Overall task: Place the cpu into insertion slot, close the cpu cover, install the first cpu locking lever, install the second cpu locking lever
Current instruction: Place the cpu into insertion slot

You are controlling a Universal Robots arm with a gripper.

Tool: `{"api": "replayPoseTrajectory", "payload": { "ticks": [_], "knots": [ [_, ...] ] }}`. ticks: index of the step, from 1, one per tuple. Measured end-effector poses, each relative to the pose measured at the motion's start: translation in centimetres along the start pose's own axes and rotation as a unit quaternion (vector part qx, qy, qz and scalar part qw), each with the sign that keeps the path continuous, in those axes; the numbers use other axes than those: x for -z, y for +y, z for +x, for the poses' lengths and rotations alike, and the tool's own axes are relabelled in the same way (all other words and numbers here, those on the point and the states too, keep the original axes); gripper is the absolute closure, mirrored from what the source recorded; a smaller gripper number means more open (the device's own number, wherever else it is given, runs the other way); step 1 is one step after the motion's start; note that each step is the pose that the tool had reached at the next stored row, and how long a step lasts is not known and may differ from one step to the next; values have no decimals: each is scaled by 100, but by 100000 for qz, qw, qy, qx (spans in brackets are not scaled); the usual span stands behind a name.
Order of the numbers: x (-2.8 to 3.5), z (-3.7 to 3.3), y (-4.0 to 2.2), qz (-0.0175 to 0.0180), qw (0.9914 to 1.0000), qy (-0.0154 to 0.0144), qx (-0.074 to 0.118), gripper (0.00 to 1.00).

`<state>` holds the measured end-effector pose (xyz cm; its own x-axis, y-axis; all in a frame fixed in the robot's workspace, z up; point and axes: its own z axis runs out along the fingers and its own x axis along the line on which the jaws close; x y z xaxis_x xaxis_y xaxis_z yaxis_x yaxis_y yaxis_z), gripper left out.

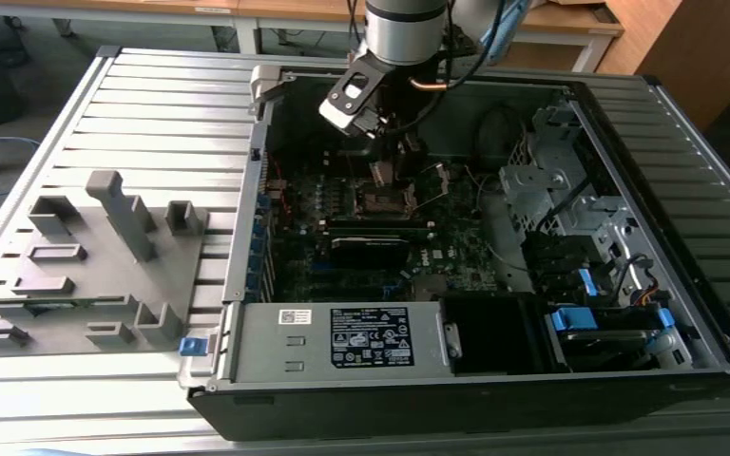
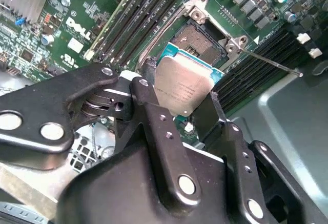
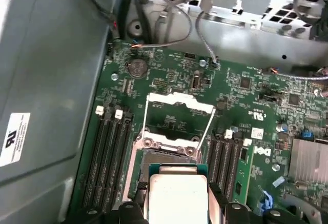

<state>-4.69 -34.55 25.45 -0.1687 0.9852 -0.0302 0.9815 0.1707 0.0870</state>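
The black gripper (image 2: 179,98) held the flat square grey metallic cpu (image 2: 184,83) above the square black insertion slot (image 2: 202,42), whose near part the chip hid.

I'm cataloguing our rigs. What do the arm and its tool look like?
The arm is a silver-grey cylinder with a light blue joint cap and a pale boxy housing at the wrist. The tool is glossy black: flat linked bars joined by round silver pins, ending in two narrow black fingers.
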Motion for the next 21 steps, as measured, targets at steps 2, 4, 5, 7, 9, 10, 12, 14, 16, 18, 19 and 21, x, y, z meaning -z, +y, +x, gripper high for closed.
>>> {"api": "replayPoseTrajectory", "payload": {
  "ticks": [2,4,5,7,9,10,12,14,16,18,19,21],
  "knots": [
    [-3,1,0,41,99988,-131,-1551,46],
    [-6,1,0,101,99944,-293,-3341,46],
    [-7,1,0,131,99906,-378,-4318,46],
    [-7,1,0,154,99868,-446,-5117,46],
    [-7,1,-1,154,99868,-448,-5124,46],
    [-7,1,-1,152,99867,-449,-5126,46],
    [-12,1,0,655,99866,-370,-5124,46],
    [-11,1,0,886,99865,-359,-5114,46],
    [-11,1,0,902,99865,-348,-5112,46],
    [-13,1,0,851,99864,-1,-5134,46],
    [-14,1,0,810,99863,365,-5166,46],
    [-17,1,0,692,99849,1375,-5268,46]
  ]
}}
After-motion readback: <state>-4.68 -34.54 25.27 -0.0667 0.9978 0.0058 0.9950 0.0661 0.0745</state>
